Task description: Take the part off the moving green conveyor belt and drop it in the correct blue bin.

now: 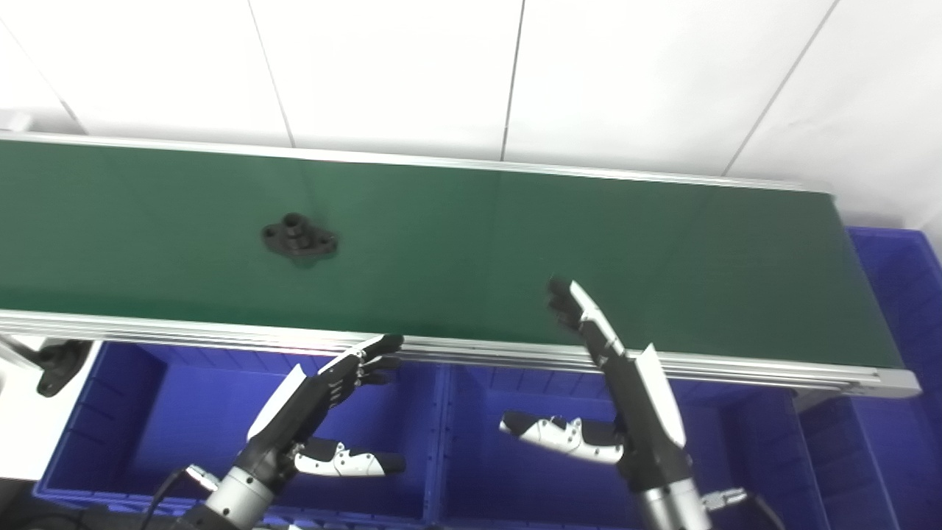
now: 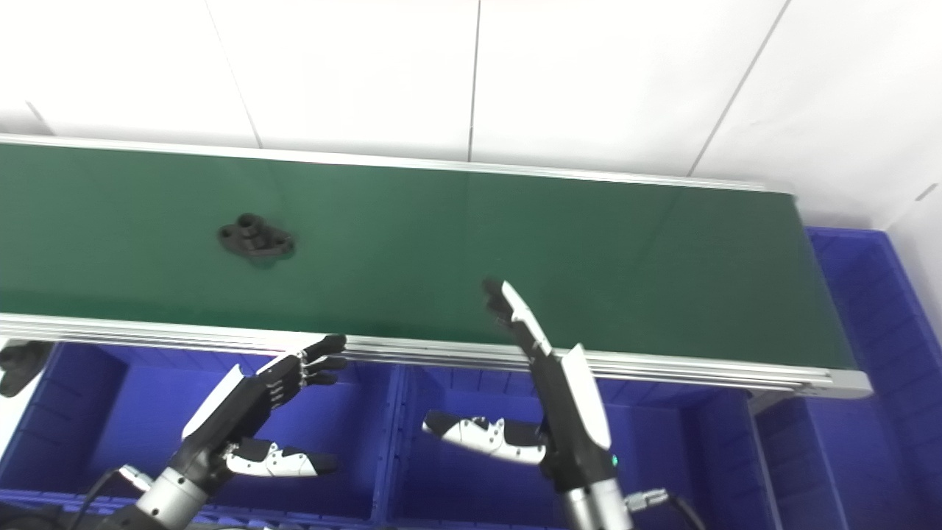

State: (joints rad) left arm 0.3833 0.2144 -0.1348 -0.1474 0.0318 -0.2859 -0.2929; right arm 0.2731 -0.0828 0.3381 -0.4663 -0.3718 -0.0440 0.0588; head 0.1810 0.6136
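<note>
One part (image 1: 299, 238) flat on belt (image 1: 471, 243), long axis along it; both hands (image 1: 324, 401) (image 1: 611, 368) spread, empty

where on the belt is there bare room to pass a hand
The green belt is bare from the black part rightward to its end, apart from the right robot hand reaching over the near edge. Left of the part is bare too. The near rail is more crowded, with the left robot hand just below it.

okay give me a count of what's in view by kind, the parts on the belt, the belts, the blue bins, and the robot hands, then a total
Black part on the belt: 1
Green conveyor belt: 1
Blue bins: 3, front left, front middle, right end
Robot hands: 2, left hand and right hand, both open
Total: 7
</note>
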